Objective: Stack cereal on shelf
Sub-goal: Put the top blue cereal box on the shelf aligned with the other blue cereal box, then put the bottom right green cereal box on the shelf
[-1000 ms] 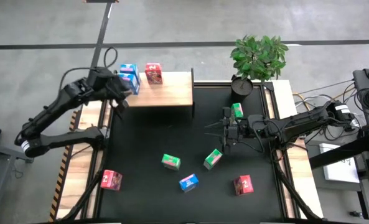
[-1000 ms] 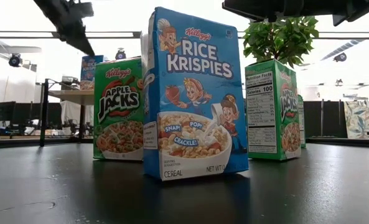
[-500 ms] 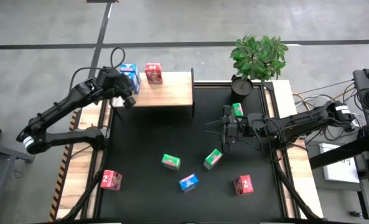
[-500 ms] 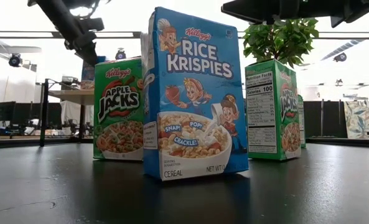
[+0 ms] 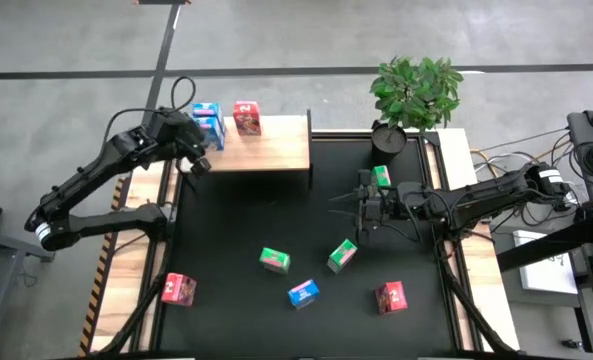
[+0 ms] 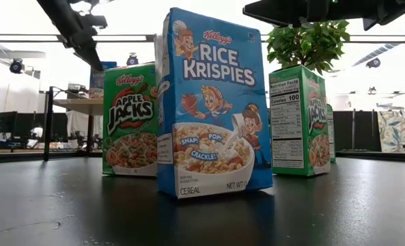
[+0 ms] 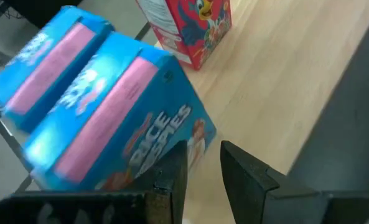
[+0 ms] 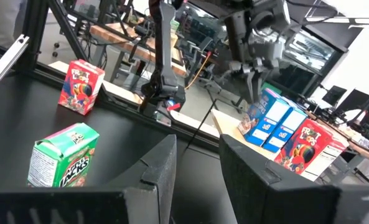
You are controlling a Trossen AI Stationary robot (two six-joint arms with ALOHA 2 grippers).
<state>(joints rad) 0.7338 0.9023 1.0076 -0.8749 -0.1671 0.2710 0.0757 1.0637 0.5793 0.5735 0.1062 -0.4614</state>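
From above, the black table (image 5: 246,215) carries the pale shelf (image 5: 271,150) at its far left, with two blue boxes (image 5: 208,122) and a red box (image 5: 246,117) on it. Six boxes stand loose on the mat, beside a potted plant (image 5: 414,92). My left claw (image 5: 198,160) hovers at the shelf's left end, just beside the blue boxes. My right claw (image 5: 361,208) waits over the mat's right half, near a green box (image 5: 380,178).

Low down, a Rice Krispies box (image 6: 212,102) stands before an office.

My left wrist shows my fingers (image 7: 249,177) slightly parted, grasping nothing.

My right wrist shows parted, empty fingers (image 8: 153,171).
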